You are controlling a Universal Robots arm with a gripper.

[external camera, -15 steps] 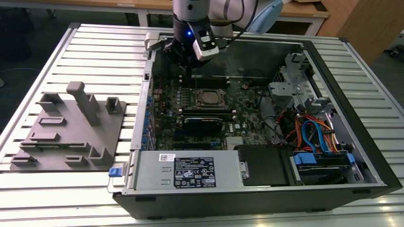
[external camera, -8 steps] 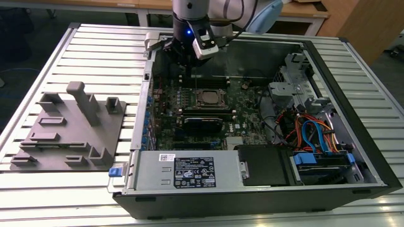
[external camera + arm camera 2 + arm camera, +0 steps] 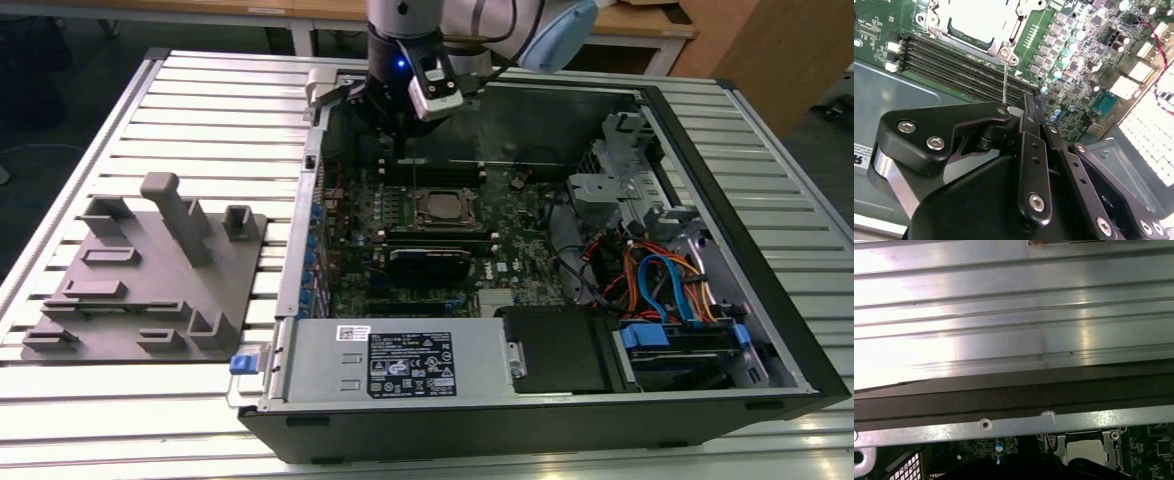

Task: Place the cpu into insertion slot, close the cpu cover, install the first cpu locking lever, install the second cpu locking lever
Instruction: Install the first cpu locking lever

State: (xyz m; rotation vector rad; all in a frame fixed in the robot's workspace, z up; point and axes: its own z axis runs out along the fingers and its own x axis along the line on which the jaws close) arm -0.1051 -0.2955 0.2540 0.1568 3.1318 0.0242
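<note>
green circuit board [image 3: 1040, 34], black claw [image 3: 1026, 102], silver cpu [image 3: 983, 20]

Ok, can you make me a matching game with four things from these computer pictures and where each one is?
Things:
1. cpu
2. grey holder
3. blue cables
4. gripper

Places:
A. on the table, at the exterior view's left of the case
B. hanging over the green board, close to the case's far wall
C. in the middle of the green board
D. inside the case, at the exterior view's right

Pairs: 1-C, 2-A, 3-D, 4-B
</note>
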